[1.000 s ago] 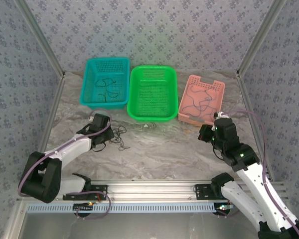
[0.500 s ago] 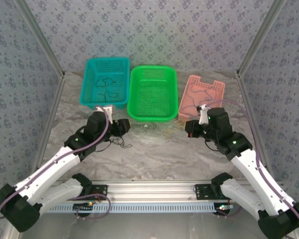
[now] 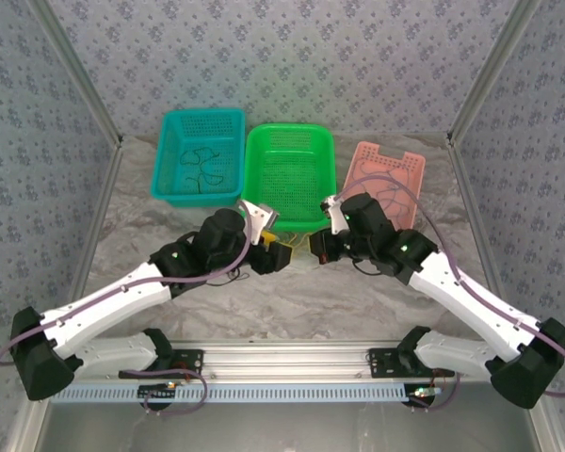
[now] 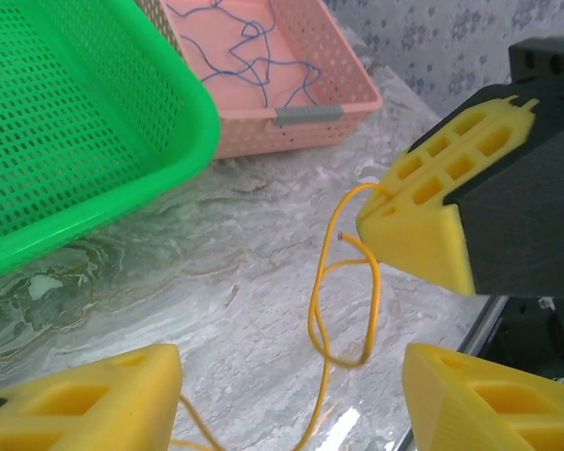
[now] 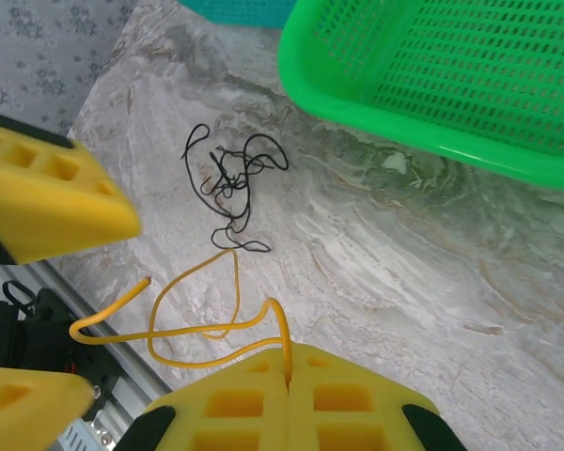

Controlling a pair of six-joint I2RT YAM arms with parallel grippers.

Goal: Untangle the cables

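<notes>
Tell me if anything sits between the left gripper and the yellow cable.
Nothing visible does. The yellow cable hangs from the shut right gripper, its loop directly ahead of the open left gripper, with bare table beneath. The green basket lies off to the side.

Teal basket (image 3: 163,155) upper left, green basket (image 3: 287,222) top centre just beside it, pink basket (image 3: 388,151) upper right, all on grey marbled table (image 3: 358,301), floral wallpaper (image 3: 292,56) behind, metal rail (image 3: 282,358) along bottom.

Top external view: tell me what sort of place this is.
Likely a robot test cell: patterned walls, an aluminium rail at the table's near edge, a teal basket, green basket and pink basket.
</notes>
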